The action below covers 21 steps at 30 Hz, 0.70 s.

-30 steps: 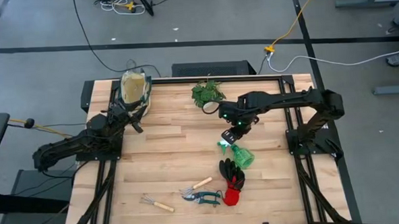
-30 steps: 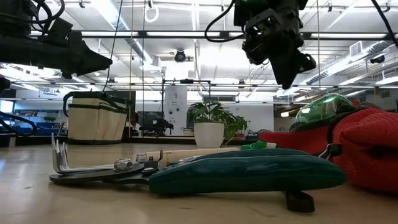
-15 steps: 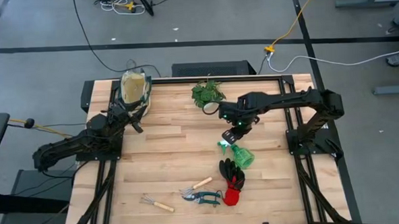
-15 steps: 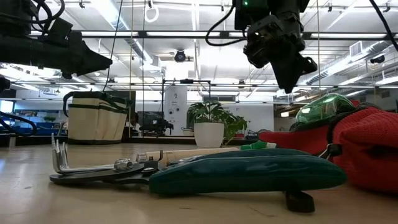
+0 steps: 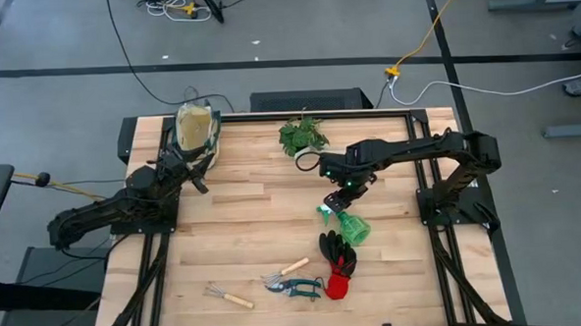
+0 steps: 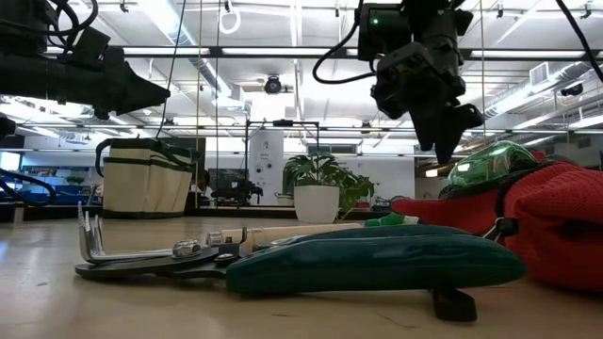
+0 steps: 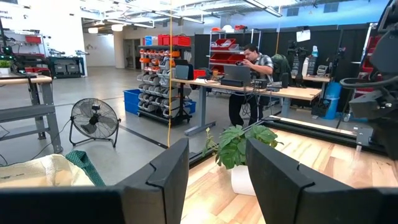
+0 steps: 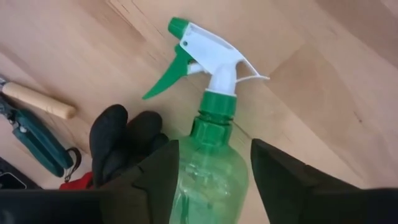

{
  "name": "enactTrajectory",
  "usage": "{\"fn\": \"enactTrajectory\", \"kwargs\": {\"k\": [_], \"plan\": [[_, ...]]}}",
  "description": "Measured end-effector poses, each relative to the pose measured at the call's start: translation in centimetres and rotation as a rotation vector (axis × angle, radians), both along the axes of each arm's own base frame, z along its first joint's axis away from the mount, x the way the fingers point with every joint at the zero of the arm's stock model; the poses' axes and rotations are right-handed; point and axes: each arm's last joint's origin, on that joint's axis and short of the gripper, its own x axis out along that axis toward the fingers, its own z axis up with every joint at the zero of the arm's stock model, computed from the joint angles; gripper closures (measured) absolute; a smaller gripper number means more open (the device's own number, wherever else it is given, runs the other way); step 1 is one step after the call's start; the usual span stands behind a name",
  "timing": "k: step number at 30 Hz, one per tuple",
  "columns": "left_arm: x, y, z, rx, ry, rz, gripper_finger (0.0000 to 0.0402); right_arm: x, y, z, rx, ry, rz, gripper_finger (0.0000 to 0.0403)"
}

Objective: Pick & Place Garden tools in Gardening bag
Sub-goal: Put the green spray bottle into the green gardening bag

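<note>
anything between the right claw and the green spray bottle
Nothing: the right wrist view shows the open right claw directly over the green spray bottle, fingers straddling its body. The high view agrees.

bare table centre [image 5: 253, 209], potted plant [image 5: 302, 136] near bag [image 5: 197, 128]

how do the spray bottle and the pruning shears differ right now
The spray bottle is translucent green with a white trigger head; the pruning shears have solid teal handles and metal blades. The bottle lies mid-table with the right gripper open just above it; the shears lie nearer the table's front edge with no gripper near. The bottle touches the gloves. Both lie flat on the wood, outside the bag.
</note>
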Motion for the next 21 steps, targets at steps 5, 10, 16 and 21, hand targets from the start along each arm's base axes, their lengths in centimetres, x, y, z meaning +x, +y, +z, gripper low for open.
{"fn": "enactTrajectory", "kwargs": {"k": [5, 10, 16, 21], "plan": [[0.0, 0.0, 0.0, 0.000, 0.000, 0.000, 0.0234, 0.1, -0.3, -0.1, -0.027, -0.013, -0.007, 0.0193], [0.0, 0.0, 0.0, 0.000, 0.000, 0.000, 0.0234, 0.5, -0.4, -1.0, -0.019, 0.015, -0.005, 0.0193], [0.0, 0.0, 0.0, 0.000, 0.001, 0.000, 0.0234, 1.2, -0.4, -3.0, 0.027, 0.081, 0.012, 0.0193], [0.0, 0.0, 0.0, 0.000, 0.000, 0.000, 0.0234, 1.6, -0.4, -4.4, 0.033, 0.130, 0.023, 0.0193]]}}
